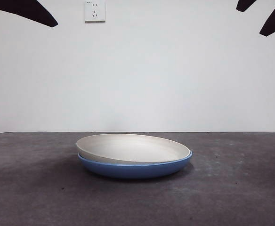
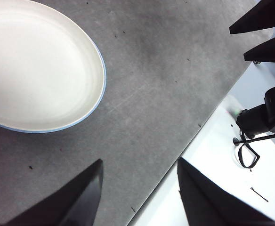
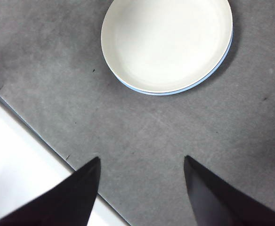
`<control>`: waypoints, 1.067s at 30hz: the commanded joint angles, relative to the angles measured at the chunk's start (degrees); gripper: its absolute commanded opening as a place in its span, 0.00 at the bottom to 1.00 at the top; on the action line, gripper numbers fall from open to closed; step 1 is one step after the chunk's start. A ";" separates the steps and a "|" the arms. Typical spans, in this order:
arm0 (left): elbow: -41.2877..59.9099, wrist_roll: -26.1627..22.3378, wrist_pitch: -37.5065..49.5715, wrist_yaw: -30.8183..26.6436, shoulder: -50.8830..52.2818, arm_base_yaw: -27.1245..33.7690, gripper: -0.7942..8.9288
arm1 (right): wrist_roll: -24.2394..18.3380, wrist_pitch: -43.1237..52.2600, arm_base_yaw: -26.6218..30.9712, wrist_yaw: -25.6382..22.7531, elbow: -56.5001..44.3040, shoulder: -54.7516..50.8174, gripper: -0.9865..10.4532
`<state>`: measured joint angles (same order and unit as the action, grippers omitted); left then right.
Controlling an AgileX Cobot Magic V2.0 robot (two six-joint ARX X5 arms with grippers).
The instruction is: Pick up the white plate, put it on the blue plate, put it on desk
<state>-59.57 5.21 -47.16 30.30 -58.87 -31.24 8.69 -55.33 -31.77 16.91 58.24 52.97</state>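
Note:
The white plate (image 1: pixel 133 147) lies nested inside the blue plate (image 1: pixel 135 169) on the dark grey desk (image 1: pixel 231 188), slightly tilted. From the left wrist view the white plate (image 2: pixel 38 66) fills the blue plate, whose rim (image 2: pixel 101 89) shows as a thin blue line. The right wrist view shows the same white plate (image 3: pixel 168 42) over the blue rim (image 3: pixel 217 66). My left gripper (image 2: pixel 140 188) is open, high above the desk beside the plates. My right gripper (image 3: pixel 142 188) is open too, high and clear of the plates.
A white wall with a socket (image 1: pixel 94 11) stands behind the desk. The desk's edge (image 2: pixel 198 127) borders a white surface with a black device and cable (image 2: pixel 264 117). The other arm's jaws (image 2: pixel 264 33) show in the left wrist view. Black arm tips (image 1: pixel 27 12) sit at both top corners.

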 commanded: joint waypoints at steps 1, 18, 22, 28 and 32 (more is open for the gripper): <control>-0.59 -0.70 0.35 0.26 -0.28 -0.37 0.32 | -0.85 0.09 -0.42 0.20 1.11 0.48 0.32; -0.59 -0.70 0.42 0.26 -0.28 -0.37 0.09 | -1.66 0.00 -0.39 -0.04 1.11 0.48 0.09; -0.59 -0.70 0.42 0.26 -0.28 -0.37 0.09 | -1.66 0.02 -0.39 -0.04 1.11 0.48 0.09; -0.59 -0.70 0.42 0.26 -0.28 -0.37 0.09 | -1.66 0.02 -0.39 -0.04 1.11 0.48 0.09; -0.59 -0.70 0.42 0.26 -0.20 -0.37 0.09 | -1.66 0.02 -0.39 -0.04 1.11 0.48 0.09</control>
<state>-59.57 5.21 -47.13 30.28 -58.87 -31.24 7.70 -55.88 -31.77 16.86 58.24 52.97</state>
